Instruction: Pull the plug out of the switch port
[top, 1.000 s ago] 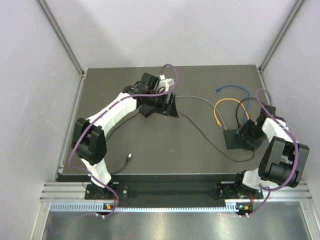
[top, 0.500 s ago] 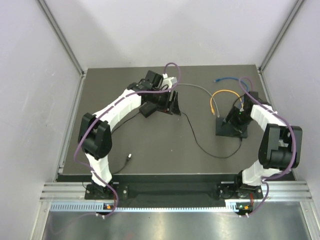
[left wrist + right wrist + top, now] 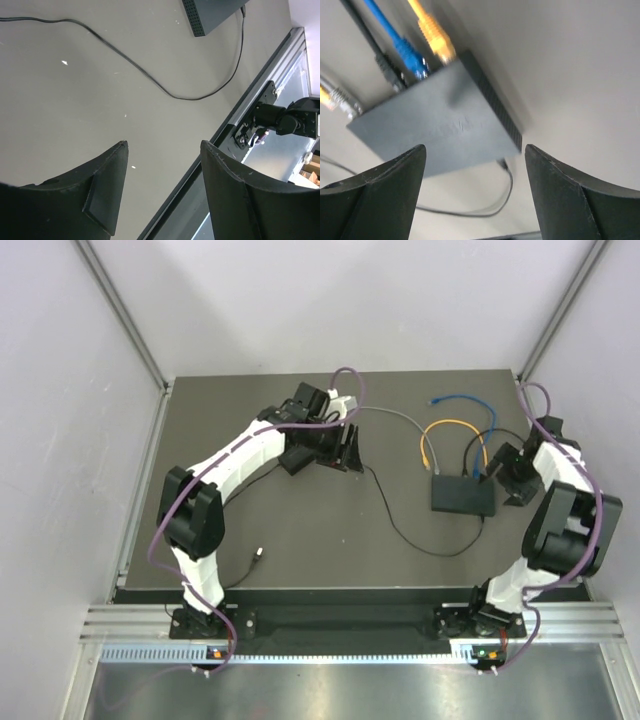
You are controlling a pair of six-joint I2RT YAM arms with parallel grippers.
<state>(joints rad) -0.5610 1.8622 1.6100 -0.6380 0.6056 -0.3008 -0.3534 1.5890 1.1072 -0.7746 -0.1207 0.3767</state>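
Dark desk [image 3: 300,530] from above — black switch [image 3: 463,497] at right, cables [image 3: 445,424] in its far-edge ports [image 3: 465,480]. Left wrist: left gripper [image 3: 164,145], jaws apart over desk. Right wrist: right gripper [image 3: 475,147], jaws apart — blue plug [image 3: 412,57] and yellow plug [image 3: 436,42] seated in the switch.

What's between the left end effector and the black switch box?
Left wrist view: only a thin black cord crosses the table between the left end effector and box.

Switch box [image 3: 440,120]: matt black plastic, smooth top, ribbed side. Table top [image 3: 75,100]: matt grey, lightly speckled. Blue plug [image 3: 412,57] and yellow plug [image 3: 437,45]: glossy plastic. Left gripper [image 3: 162,145] fingers [image 3: 107,190]: matt black, rough-edged.
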